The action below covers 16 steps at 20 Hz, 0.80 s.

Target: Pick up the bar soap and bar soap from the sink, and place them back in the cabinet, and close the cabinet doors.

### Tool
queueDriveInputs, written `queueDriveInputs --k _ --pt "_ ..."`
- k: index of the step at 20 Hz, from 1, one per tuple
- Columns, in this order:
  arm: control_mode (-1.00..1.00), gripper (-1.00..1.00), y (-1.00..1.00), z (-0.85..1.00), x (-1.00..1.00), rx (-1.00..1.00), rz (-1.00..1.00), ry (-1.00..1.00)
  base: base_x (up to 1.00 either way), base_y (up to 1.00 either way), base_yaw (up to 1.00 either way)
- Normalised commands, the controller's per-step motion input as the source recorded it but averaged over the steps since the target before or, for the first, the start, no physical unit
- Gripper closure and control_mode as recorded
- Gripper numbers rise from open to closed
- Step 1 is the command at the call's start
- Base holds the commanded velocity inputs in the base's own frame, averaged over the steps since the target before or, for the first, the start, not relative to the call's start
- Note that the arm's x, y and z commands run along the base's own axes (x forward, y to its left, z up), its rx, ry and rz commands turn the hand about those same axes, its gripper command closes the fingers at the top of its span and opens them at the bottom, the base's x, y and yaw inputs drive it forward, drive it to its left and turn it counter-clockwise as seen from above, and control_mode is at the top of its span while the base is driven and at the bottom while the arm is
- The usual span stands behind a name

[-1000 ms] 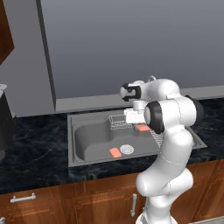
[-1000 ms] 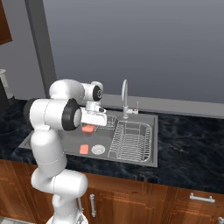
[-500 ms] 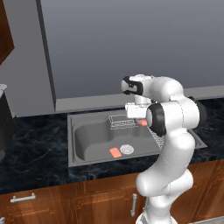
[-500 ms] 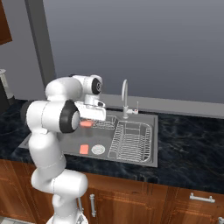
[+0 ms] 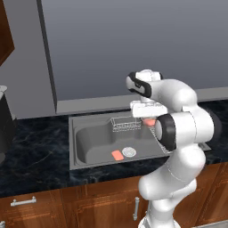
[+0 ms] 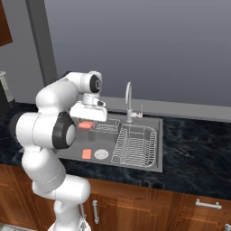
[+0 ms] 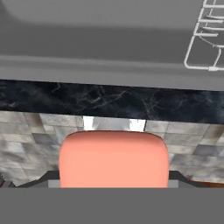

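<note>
Above the sink | fingers clamped on bar soap | soap between them

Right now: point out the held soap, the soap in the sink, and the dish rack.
held bar soap [image 7: 113, 158], hand view, middle of its pink face.
second bar soap [image 5: 117, 155], left base view, centre of the bar on the sink floor.
wire dish rack [image 6: 134, 145], right base view, middle of the wire grid.
</note>
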Motion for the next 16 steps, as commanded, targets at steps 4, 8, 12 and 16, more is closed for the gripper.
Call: queueDriveInputs --k 4,8,12,16 --pt "-1.00 1.00 0.00 0.24 -0.31 0.00 0.00 -0.08 0.00 0.00 0.00" --pt "-1.00 1.00 0.00 0.22 -0.26 0.00 0.00 -0.07 0.00 0.00 0.00" --pt "-1.00 1.00 0.00 0.22 -0.23 0.00 0.00 -0.08 0.00 0.00 0.00" --pt "-1.00 1.00 0.00 0.26 -0.22 0.00 0.00 -0.06 0.00 0.00 0.00"
